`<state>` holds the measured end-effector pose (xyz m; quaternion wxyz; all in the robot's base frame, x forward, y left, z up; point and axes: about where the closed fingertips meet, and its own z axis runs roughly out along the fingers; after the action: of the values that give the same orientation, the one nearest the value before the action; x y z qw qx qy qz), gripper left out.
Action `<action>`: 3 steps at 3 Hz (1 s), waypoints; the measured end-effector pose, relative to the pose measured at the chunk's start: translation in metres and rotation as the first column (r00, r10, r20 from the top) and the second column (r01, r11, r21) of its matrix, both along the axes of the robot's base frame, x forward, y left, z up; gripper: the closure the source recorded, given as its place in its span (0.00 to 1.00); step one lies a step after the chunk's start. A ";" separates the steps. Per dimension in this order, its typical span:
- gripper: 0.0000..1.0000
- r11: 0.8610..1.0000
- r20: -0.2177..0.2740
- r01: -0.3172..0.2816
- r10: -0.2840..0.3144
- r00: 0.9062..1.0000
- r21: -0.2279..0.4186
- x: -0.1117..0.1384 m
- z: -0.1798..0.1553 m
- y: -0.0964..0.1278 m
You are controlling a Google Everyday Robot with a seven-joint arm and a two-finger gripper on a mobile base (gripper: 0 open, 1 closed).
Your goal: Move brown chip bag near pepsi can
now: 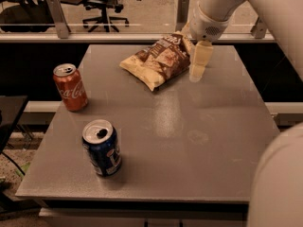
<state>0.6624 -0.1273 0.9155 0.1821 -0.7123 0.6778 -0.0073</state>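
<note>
Office chairs behind grey table (189, 141); hand (199, 66) beside brown chip bag (158, 60).

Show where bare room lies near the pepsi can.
Bare table spreads right of the pepsi can, from the brown chip bag down to the near edge. Crowded: the far side, where the gripper hangs beside the bag; the Coca-Cola can stands left.

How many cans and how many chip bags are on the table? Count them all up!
Cans: 2 (red Coca-Cola can, blue pepsi can)
Chip bags: 1 (brown chip bag)
Total: 3
The gripper hangs close beside the bag.
</note>
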 end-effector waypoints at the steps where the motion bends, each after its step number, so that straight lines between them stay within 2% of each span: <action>1: 0.00 0.997 0.003 -0.078 0.078 0.997 -0.020 0.036 -0.018 0.024; 3: 0.00 0.989 0.010 -0.137 0.138 0.990 -0.057 0.064 -0.032 0.049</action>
<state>0.7261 -0.0783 0.8830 0.1669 -0.7622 0.6252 -0.0188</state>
